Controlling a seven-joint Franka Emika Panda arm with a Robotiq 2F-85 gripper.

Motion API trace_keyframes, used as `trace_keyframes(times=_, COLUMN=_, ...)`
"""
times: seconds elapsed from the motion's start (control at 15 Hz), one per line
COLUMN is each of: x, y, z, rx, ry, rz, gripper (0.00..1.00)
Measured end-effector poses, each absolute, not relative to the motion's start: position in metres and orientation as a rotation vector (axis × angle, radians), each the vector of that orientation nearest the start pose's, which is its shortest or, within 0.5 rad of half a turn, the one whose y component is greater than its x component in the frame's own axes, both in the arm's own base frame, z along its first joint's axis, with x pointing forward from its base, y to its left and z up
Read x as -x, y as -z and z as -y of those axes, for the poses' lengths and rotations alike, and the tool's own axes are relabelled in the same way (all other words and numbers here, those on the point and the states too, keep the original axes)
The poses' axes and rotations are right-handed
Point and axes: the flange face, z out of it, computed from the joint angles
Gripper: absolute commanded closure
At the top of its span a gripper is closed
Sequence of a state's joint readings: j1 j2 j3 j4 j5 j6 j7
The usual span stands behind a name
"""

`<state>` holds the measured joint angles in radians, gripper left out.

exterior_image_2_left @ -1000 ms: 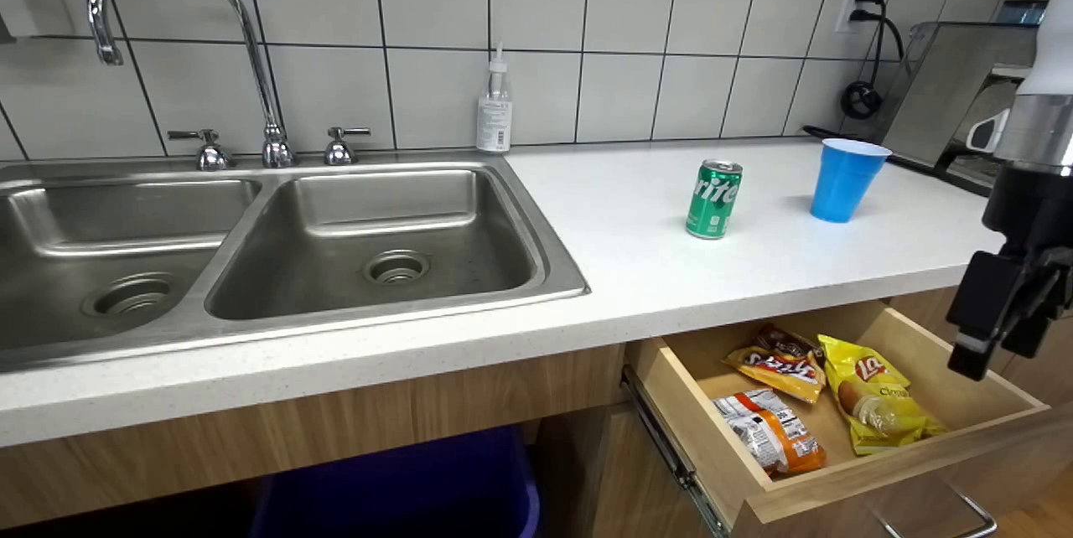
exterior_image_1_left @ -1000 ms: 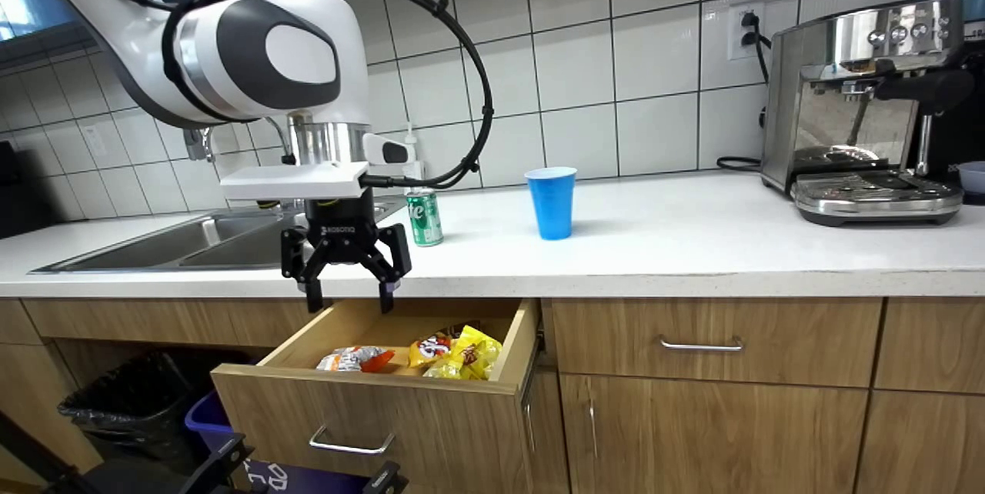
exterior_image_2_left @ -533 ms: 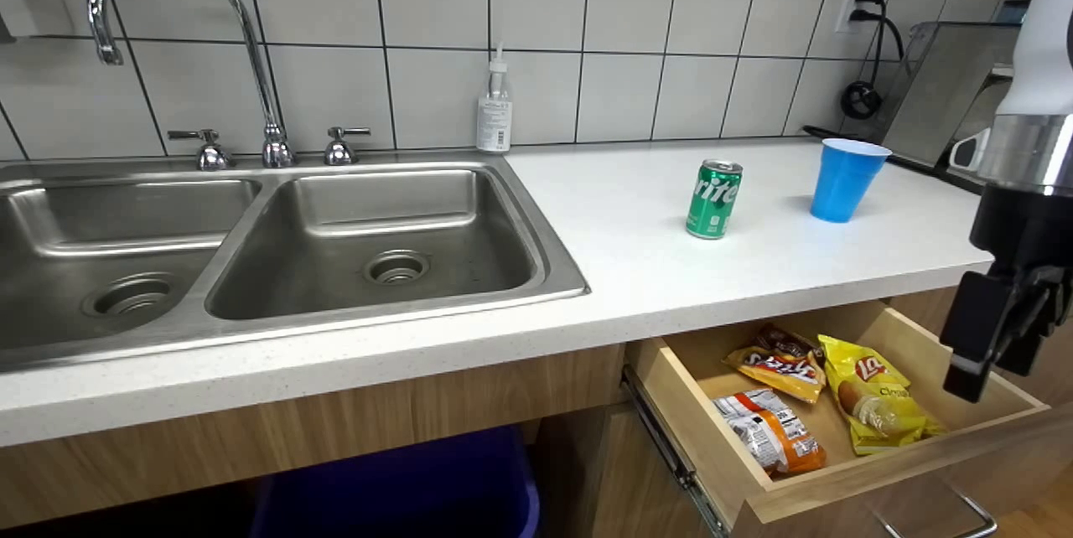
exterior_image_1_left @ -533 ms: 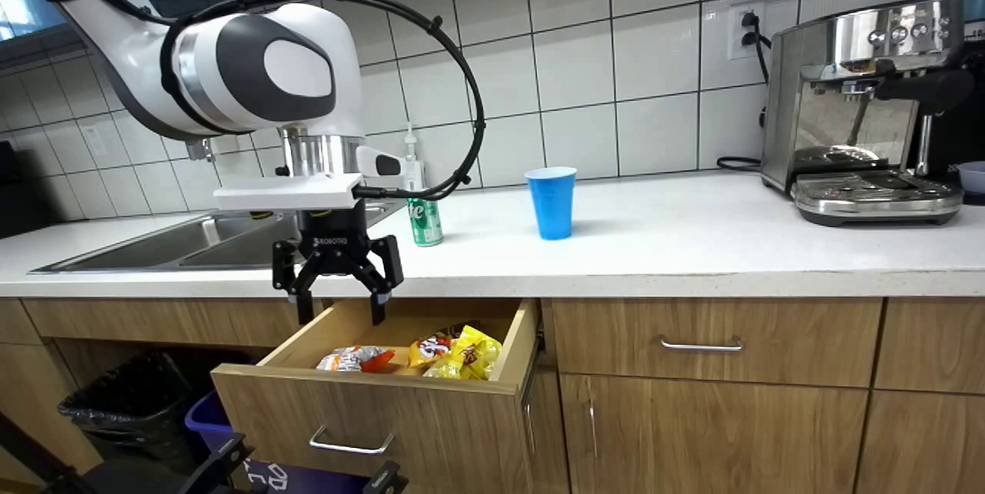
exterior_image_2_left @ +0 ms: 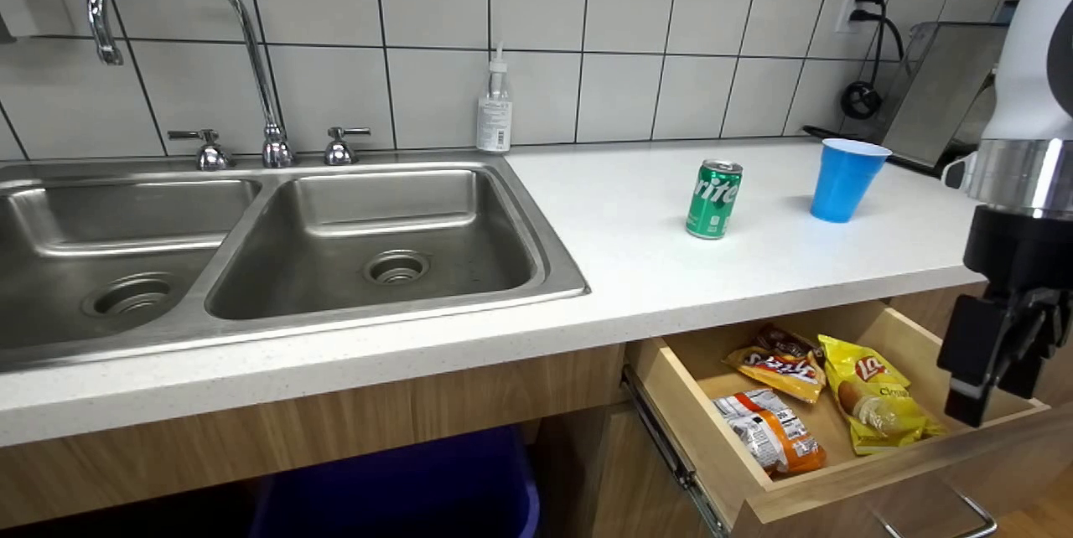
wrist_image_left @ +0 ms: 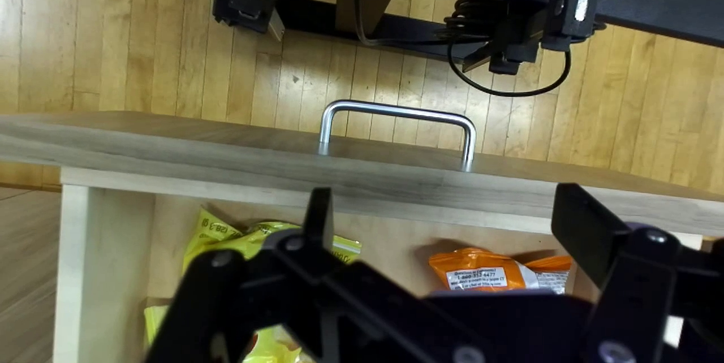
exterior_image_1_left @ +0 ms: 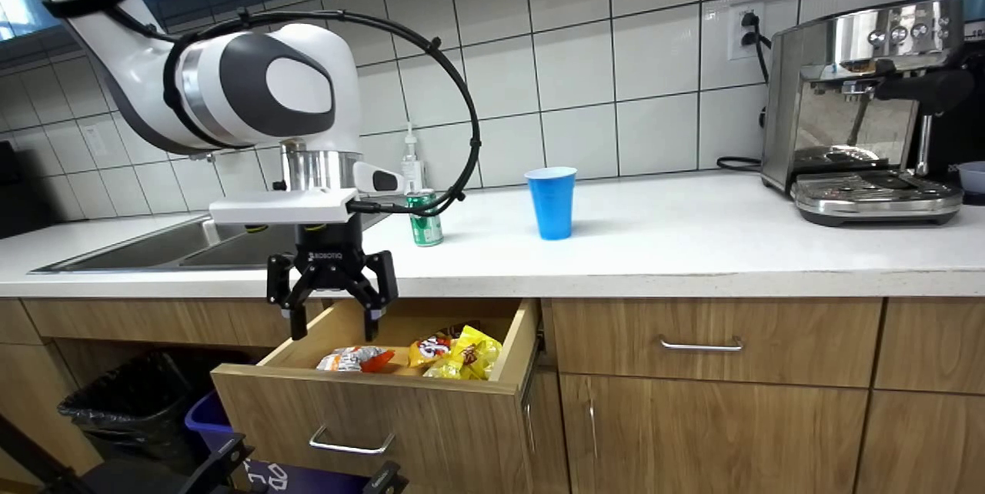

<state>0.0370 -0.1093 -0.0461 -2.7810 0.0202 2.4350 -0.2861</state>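
Note:
My gripper [exterior_image_1_left: 335, 331] points down, open and holding nothing, over the pulled-out wooden drawer [exterior_image_1_left: 431, 421]. In the wrist view, its spread fingers [wrist_image_left: 588, 233] frame the drawer's front panel [wrist_image_left: 271, 173], with the metal handle [wrist_image_left: 396, 109] beyond. Inside the drawer lie an orange-and-silver bag [exterior_image_2_left: 771, 433], a yellow chip bag [exterior_image_2_left: 876, 395] and an orange candy bag [exterior_image_2_left: 780, 370] with a brown packet [exterior_image_2_left: 784, 339] behind it. From the wrist, the orange-and-silver bag [wrist_image_left: 478, 272] appears between the fingers, lower down; the gripper partly hides the yellow bag [wrist_image_left: 226, 238]. No contact is visible.
On the white counter [exterior_image_1_left: 654, 248] stand a green can [exterior_image_2_left: 714, 199], a blue cup [exterior_image_2_left: 848, 178] and an espresso machine [exterior_image_1_left: 862, 109]. A double sink [exterior_image_2_left: 377, 245] lies to one side. Dark equipment with cables [wrist_image_left: 498, 18] stands in front of the drawer.
My open gripper has come down toward the drawer, drifting slightly left in both exterior views. The drawer, bags, can and cup stay where they were.

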Motion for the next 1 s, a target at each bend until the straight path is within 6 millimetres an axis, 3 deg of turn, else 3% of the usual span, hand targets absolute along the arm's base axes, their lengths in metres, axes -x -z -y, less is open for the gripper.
trace_keyframes(times=1.0, x=-0.337, y=-0.191, z=-0.001, rx=3.002, ry=-0.567, rz=0.4, gripper=0.0)
